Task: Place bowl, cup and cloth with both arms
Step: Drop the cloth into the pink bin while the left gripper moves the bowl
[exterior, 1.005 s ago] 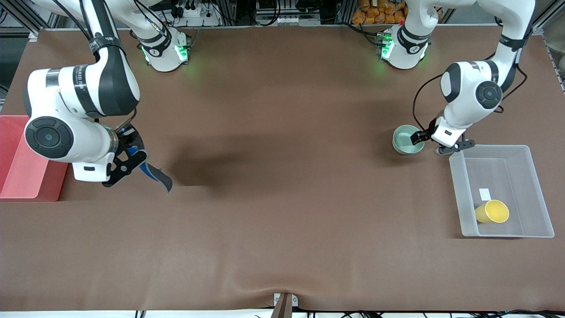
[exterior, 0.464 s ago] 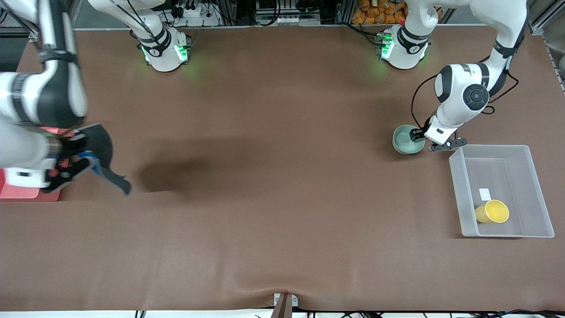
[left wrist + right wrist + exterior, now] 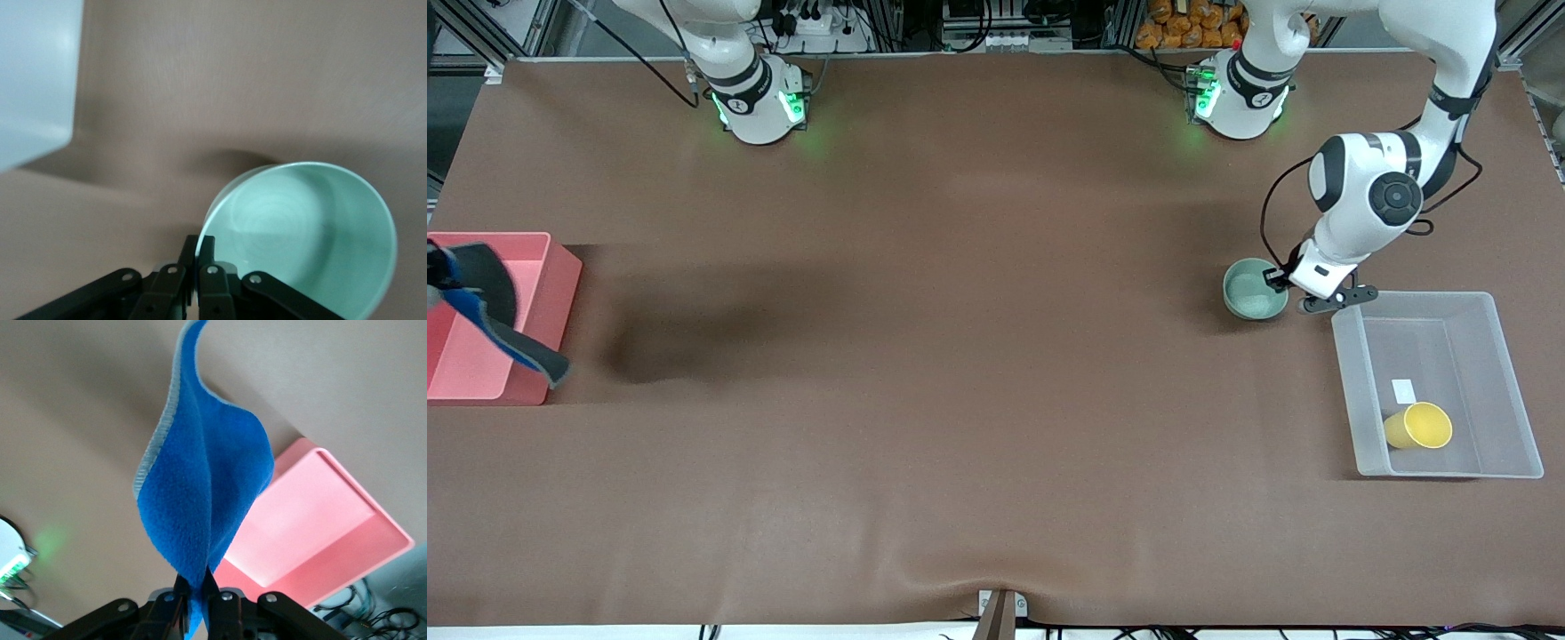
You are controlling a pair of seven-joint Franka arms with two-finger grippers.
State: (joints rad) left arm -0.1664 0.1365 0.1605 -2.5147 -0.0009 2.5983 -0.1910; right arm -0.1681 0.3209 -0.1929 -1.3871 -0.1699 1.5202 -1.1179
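Observation:
The mint-green bowl (image 3: pixel 1254 292) rests on the brown table beside the clear bin's corner nearest the left arm's base. My left gripper (image 3: pixel 1280 281) is shut on the bowl's rim (image 3: pixel 207 223), one finger inside and one outside, as the left wrist view shows around the gripper (image 3: pixel 198 245). The yellow cup (image 3: pixel 1419 425) stands upright in the clear bin (image 3: pixel 1503 382). The blue cloth (image 3: pixel 496 302) hangs over the pink bin (image 3: pixel 562 271) at the right arm's end of the table. My right gripper (image 3: pixel 195 585) is shut on the cloth (image 3: pixel 207 487).
The pink bin (image 3: pixel 313 520) shows under the cloth in the right wrist view. A corner of the clear bin (image 3: pixel 33 80) lies close to the bowl (image 3: pixel 313 233). Both arm bases stand along the table's edge farthest from the front camera.
The left gripper has closed on the bowl's rim and the bowl shifted slightly. The right arm has swung toward its end of the table, carrying the cloth over the pink bin.

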